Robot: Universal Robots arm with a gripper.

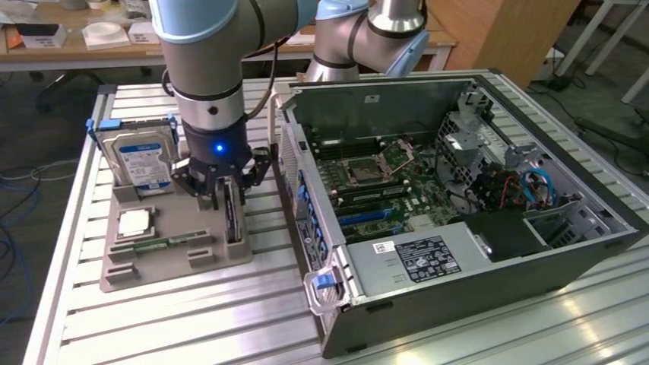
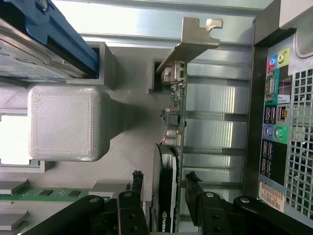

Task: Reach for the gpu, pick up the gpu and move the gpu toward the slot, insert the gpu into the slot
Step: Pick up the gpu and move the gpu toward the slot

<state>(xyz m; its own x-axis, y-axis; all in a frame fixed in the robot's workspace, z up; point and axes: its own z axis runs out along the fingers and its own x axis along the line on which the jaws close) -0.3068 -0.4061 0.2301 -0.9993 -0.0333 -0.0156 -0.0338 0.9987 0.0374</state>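
Observation:
The gpu (image 1: 234, 219) stands on edge in a groove of the grey tray (image 1: 172, 262), a thin dark card with a grey metal bracket (image 2: 193, 41) at its far end. My gripper (image 1: 221, 199) is down over it, open, with one finger (image 2: 136, 188) on each side of the card (image 2: 175, 122). The jaws straddle the card's fan end without clamping it. The slot (image 1: 367, 217) is a blue connector on the motherboard inside the open computer case (image 1: 446, 251), to the exterior view's right of the tray.
A silver hard drive with blue rails (image 1: 137, 156) stands in the tray behind the gripper. A processor chip (image 1: 135, 223) and a green memory stick (image 1: 163, 245) lie in the tray. The case's rear port panel (image 2: 276, 132) is close beside the card. All sit on a slatted aluminium table (image 1: 203, 319).

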